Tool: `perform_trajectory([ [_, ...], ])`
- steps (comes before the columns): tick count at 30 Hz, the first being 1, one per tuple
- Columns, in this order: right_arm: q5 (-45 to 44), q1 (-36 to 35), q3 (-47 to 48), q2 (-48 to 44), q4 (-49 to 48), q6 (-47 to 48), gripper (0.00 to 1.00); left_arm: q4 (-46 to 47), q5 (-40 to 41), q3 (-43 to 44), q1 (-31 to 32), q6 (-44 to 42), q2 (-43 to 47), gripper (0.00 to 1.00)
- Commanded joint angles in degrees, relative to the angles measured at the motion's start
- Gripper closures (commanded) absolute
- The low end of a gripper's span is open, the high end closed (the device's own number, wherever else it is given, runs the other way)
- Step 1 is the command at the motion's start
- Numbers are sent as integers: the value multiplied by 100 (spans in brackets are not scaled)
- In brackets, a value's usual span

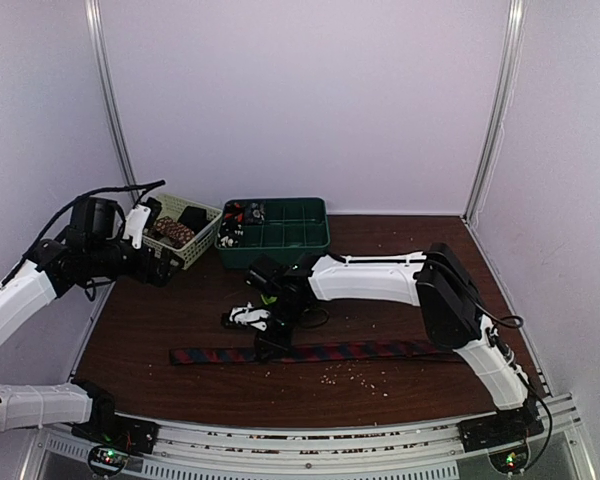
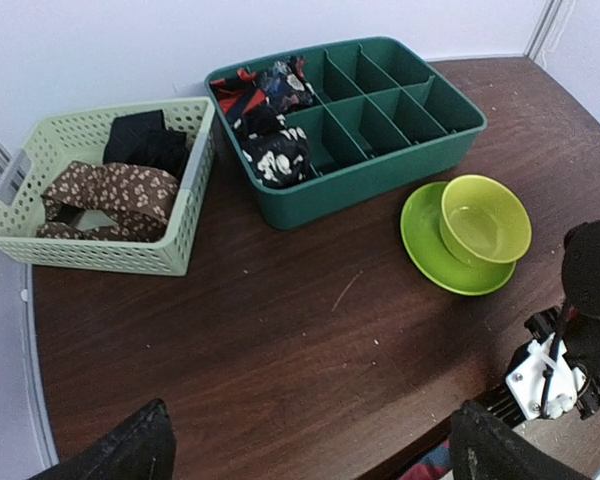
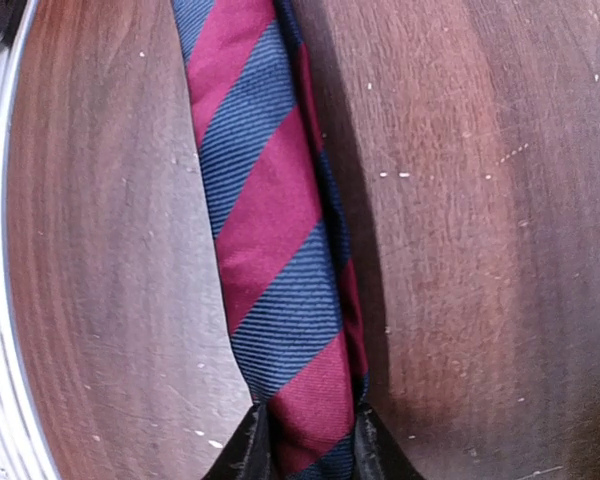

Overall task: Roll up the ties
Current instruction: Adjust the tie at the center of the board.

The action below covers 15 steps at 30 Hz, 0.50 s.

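Red and navy diagonal stripes marked a striped tie [image 1: 320, 352] that lay flat at full length on the dark wooden worktop [image 1: 180, 320], running parallel to the near edge and close to it. The right gripper [image 1: 267, 347] stood over the tie, left of its middle. Seen from the wrist, its fingers [image 3: 242, 452] pressed against both edges of the cloth, nipping it. The left gripper [image 1: 158, 262] hung above the worktop's left edge, spread wide and holding nothing.

Along the far edge sat a dark green divided tray [image 2: 380, 165] with rolled ties [image 2: 275, 150] in its leftmost compartments. A pale green basket [image 2: 185, 215] stood just beside it toward the far left corner, holding a brown patterned tie [image 2: 115, 190] and some black cloth [image 2: 145, 140]. A lime bowl [image 2: 485, 215] sat on a lime plate [image 2: 420, 235] just in front of the tray.
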State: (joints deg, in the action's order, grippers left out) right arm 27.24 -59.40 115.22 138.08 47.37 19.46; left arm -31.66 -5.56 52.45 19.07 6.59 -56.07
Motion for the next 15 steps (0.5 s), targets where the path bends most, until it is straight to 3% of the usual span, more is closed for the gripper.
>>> perform_trajectory([
  [1, 295, 92, 47, -163, 211, -384, 65, 127, -459, -229, -26, 187, -13, 2],
  [2, 244, 120, -2, -303, 135, -478, 57, 139, -504, -254, -26, 187, -28, 2],
  [5, -121, 213, -655, -1099, -559, -1079, 45, 209, -672, -304, -14, 164, -138, 2],
  [10, -725, 437, -2668, -2954, -2158, -2245, 35, 561, -694, -544, 231, 140, -209, 2],
  [15, -1513, 622, -4398, -4626, -2888, -3484, 27, 593, -577, -610, 543, 135, -363, 2],
])
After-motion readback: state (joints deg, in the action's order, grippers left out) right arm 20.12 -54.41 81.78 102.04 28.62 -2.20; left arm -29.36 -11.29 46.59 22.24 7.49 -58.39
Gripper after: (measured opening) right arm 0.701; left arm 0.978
